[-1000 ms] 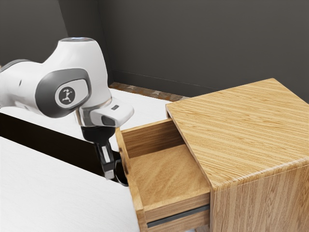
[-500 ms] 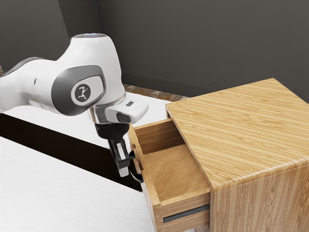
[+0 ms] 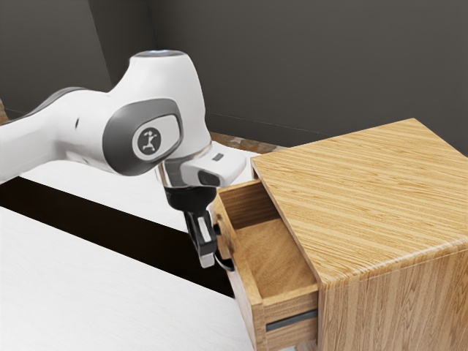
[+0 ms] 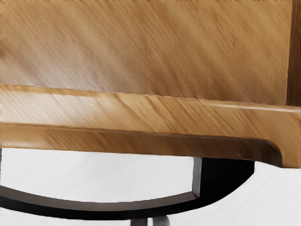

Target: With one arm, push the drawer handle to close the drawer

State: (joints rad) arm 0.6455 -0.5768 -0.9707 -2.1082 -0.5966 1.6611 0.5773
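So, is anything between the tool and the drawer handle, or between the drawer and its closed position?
Nothing visible: the tool is right at the outer side of the handle, and I see nothing blocking the drawer from the cabinet.

the partly open, light-brown wooden drawer [image 3: 250, 289] is uncovered from above, so a hand could dip in between its front panel and the boxy, light wooden cabinet [image 3: 365, 197], whose flat top bars any way down farther back. the drawer's raised side walls hem that room in. outside the panel, the black, curved bar handle [image 4: 225, 179] juts out, with a slim see-through opening between bow and wood. the black two-finger gripper [image 3: 208, 256] blocks the approach at the bow's outer side, and the thick white-and-grey arm [image 3: 164, 91] crowds the space above it.
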